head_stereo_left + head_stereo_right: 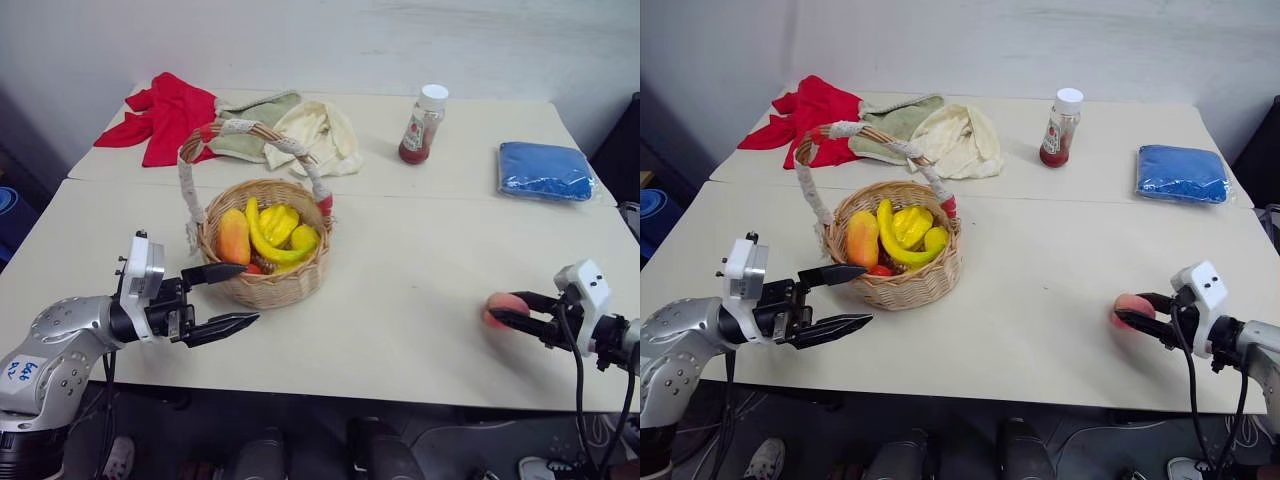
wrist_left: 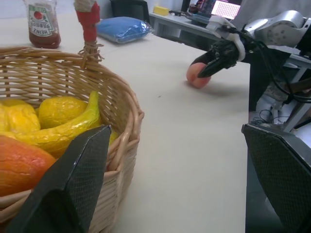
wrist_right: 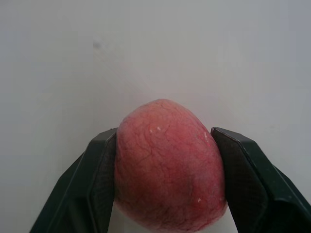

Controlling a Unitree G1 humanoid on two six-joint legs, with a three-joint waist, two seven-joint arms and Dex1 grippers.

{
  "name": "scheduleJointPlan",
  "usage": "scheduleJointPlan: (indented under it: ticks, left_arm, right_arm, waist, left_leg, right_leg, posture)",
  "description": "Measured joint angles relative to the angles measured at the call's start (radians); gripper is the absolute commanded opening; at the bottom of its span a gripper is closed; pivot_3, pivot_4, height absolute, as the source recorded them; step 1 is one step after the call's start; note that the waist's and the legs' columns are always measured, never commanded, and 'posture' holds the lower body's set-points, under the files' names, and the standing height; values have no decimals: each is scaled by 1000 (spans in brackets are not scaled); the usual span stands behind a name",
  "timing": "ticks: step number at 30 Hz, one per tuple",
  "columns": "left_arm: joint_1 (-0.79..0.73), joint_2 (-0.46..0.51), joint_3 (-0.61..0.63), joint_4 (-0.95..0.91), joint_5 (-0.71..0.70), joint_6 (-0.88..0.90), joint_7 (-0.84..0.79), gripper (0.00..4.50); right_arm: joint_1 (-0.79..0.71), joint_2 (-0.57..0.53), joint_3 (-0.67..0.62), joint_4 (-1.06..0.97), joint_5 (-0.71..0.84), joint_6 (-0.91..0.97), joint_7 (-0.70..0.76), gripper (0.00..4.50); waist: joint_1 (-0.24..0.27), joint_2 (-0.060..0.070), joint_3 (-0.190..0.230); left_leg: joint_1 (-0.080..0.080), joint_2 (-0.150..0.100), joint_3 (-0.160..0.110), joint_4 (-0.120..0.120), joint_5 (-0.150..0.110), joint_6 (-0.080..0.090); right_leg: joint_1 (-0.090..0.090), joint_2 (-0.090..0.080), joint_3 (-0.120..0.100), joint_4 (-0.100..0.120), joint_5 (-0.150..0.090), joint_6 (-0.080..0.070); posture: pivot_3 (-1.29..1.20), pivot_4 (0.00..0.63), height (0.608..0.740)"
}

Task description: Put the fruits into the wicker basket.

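Banana (image 1: 262,238) already in basket (image 1: 268,288) w/ other fruit. Peach (image 3: 167,165) left, on bench (image 1: 400,300) far right, well apart from basket; right pincer (image 1: 512,312) clamped on it, not lifted. Left pincer (image 1: 222,298) apart, empty, beside basket.

Bottom of the peach (image 3: 167,167) runs off the frame edge in the right wrist view, and both fingers (image 3: 95,187) cover its sides, so can't tell if it's touching the table. In the head views the right gripper (image 1: 507,313) hides about half of it. The banana (image 1: 262,240) lies in plain view on top of the other fruit in the wicker basket (image 1: 270,285), and something small and red down there is too covered to name. Label on the sauce bottle (image 1: 421,124) is too small to read from the head.
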Motion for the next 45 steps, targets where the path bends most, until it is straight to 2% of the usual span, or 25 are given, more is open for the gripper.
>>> scheduleJointPlan:
  ticks: [2,4,8,13,16,19,22,25,27,30,32,34,35,38,41,45]
  left_arm:
    - [19,0,26,-2,-5,-1,3,4500]
    - [40,-1,57,-1,-9,-1,15,4500]
    - [139,-3,142,-12,-10,-29,18,4500]
    - [221,-30,281,-41,-40,-38,67,4500]
    - [276,-82,339,-69,-63,-43,110,4500]
    - [317,-109,344,-76,-63,-47,132,4500]
    - [342,-122,346,-79,-62,-57,148,4500]
    - [343,-124,346,-88,-62,-68,161,4500]
    - [341,-125,344,-99,-62,-72,168,4500]
    - [337,-125,337,-114,-62,-79,175,4500]
    - [340,-126,334,-111,-62,-81,177,4500]
    - [337,-125,332,-109,-62,-82,177,4500]
    - [338,-125,334,-106,-61,-84,177,4500]
    - [318,-122,331,-105,-61,-85,178,4500]
    - [302,-122,319,-108,-60,-88,181,4500]
    - [300,-121,299,-107,-60,-89,184,4500]
  right_arm:
    - [-36,0,30,-75,48,43,24,2514]
    - [-134,15,78,-176,106,98,14,2514]
    - [-415,219,249,-379,190,165,-108,2514]
    - [-645,552,380,-377,163,209,-418,2514]
    - [-705,670,476,-338,106,185,-483,2514]
    - [-717,735,556,-260,30,126,-496,2514]
    - [-722,786,597,-179,-32,85,-517,3540]
    - [-725,786,634,-137,-97,43,-508,4485]
    - [-725,776,632,-137,-106,29,-490,4485]
    - [-709,718,588,-172,-35,25,-379,4485]
    - [-662,625,539,-243,61,52,-264,4485]
    - [-594,452,497,-310,161,120,-121,4485]
    - [-564,378,475,-314,183,150,-74,4485]
    - [-560,280,440,-241,170,138,-5,4485]
    - [-644,298,422,-45,67,35,-17,4485]
    - [-807,445,421,232,-27,-128,-21,4485]
  waist:
    - [-10,0,0]
    - [-25,1,1]
    - [-37,0,1]
    - [-25,0,0]
    - [-21,-2,-1]
    - [-24,-4,-2]
    - [-26,-4,-2]
    - [-27,-4,-2]
    - [-29,-4,-2]
    - [-26,-4,-2]
    - [-22,-4,-2]
    - [-19,-4,-2]
    - [-21,-4,-2]
    - [-35,-4,-2]
    - [-50,-3,-1]
    - [-53,-3,-1]
  left_leg:
    - [0,0,0,0,0,0]
    - [1,1,0,0,0,-1]
    - [1,2,-3,-4,1,-6]
    - [-17,0,-3,2,5,-11]
    - [-17,0,-4,1,4,-9]
    - [-17,-1,-3,2,4,-7]
    - [-17,-1,-3,1,3,-7]
    - [-17,0,-3,1,3,-6]
    - [-16,0,-3,1,3,-5]
    - [-16,0,-4,0,2,-4]
    - [-16,0,-4,0,1,-2]
    - [-16,-1,-4,1,0,1]
    - [-16,-1,-4,1,-1,1]
    - [-12,0,-1,1,-1,1]
    - [-8,0,0,0,1,-2]
    - [-11,2,0,-2,4,-6]
  right_leg:
    - [0,0,0,1,0,0]
    - [0,0,0,2,0,0]
    - [-2,2,-1,2,-1,-2]
    - [-20,-2,-1,7,-1,-3]
    - [-17,-3,-2,4,-1,-3]
    - [-17,-3,-2,3,-1,-2]
    - [-17,-3,-2,4,-1,-2]
    - [-18,-3,-2,5,-1,-2]
    - [-18,-3,-2,6,-1,-2]
    - [-17,-3,-3,5,-1,-2]
    - [-16,-3,-3,3,-1,-2]
    - [-14,-4,-4,0,-1,-2]
    - [-14,-4,-3,0,0,-2]
    - [-12,-3,-1,1,0,-1]
    - [-11,0,-1,3,1,-3]
    - [-16,2,0,6,0,-3]
  posture:
    - [0,150,740]
    - [0,150,740]
    - [0,150,740]
    - [0,150,740]
    - [0,150,740]
    - [0,150,740]
    - [0,150,740]
    - [0,150,740]
    - [0,150,740]
    - [0,150,740]
    - [0,150,740]
    - [0,150,740]
    - [0,150,740]
    - [0,150,740]
    - [0,150,740]
    - [0,150,740]
